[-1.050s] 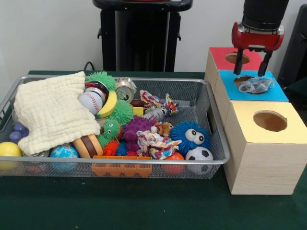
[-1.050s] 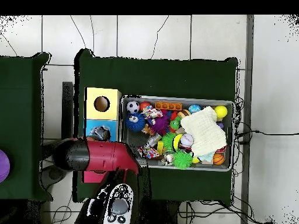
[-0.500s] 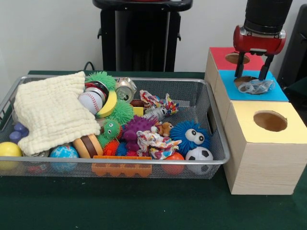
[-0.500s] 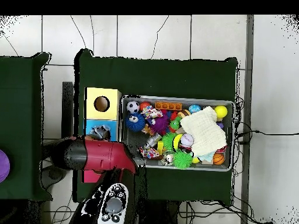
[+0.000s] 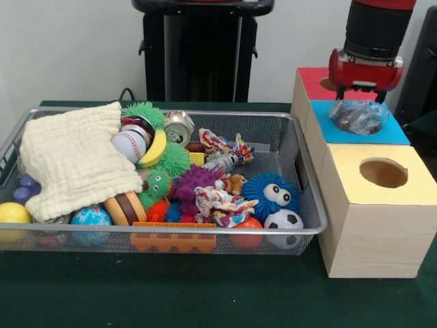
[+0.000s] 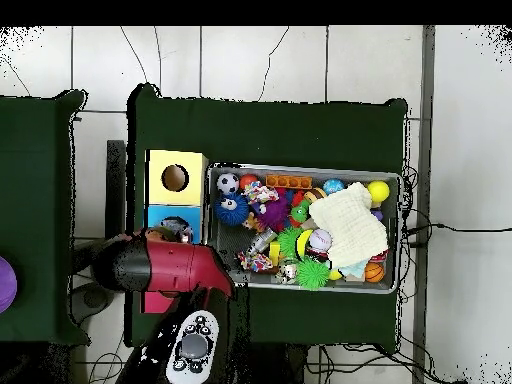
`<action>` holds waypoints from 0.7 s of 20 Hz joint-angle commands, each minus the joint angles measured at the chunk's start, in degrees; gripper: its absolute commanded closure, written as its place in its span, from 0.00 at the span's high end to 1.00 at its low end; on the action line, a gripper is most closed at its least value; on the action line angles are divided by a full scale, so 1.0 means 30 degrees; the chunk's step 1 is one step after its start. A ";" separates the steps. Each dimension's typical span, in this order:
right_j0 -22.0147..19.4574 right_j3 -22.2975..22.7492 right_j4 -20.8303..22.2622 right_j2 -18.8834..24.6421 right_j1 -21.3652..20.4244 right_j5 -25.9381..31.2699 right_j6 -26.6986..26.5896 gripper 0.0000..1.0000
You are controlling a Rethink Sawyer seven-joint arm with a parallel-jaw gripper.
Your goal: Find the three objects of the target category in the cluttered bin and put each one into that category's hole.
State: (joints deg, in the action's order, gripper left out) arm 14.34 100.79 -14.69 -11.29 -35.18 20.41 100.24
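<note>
Here, left to right across the front view:
Cloth: a cream waffle-textured cloth (image 5: 72,160) draped over the left part of the wire bin (image 5: 308,205), hiding whatever is under it
Bin clutter: a baseball (image 5: 128,145), green spiky balls, a crushed can (image 5: 179,127), a purple spiky toy (image 5: 196,181), a blue fuzzy ball with eyes (image 5: 272,193), a small soccer ball (image 5: 283,222) and an orange brick (image 5: 173,240) at the near wall
Boxes: three wooden boxes in a row just right of the bin, topped red, blue and yellow; the yellow box's hole (image 5: 383,173) is open and unblocked
Task's thing: a crumpled clear plastic piece (image 5: 360,116), glossy and see-through with grey folds, sitting on the blue top (image 5: 392,134) over its hole
Gripper: the gripper (image 5: 360,96) is right above the plastic, its red body clear of it; the fingers are wide open, their tips at the crumple, but I cannot tell whether they grasp it
Overhead only: the red arm (image 6: 165,266) covers the red box and part of the blue one; the plastic partly shows and the gripper is hidden, while the green table cover (image 6: 270,125) and tiled floor show
</note>
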 commanded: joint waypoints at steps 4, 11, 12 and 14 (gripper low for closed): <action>-0.1736 0.0996 0.0482 0.1663 0.2507 -0.4006 0.3439 1.00; -0.3409 0.2678 0.0860 0.2958 0.0523 -0.2575 0.2108 1.00; -0.3421 0.2717 0.0877 0.2918 0.0217 -0.2237 0.2024 1.00; -0.3431 0.2753 0.0878 0.2774 -0.0520 -0.1281 0.1883 1.00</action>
State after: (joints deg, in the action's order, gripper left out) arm 8.87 103.75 -14.74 -5.30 -33.96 14.22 100.24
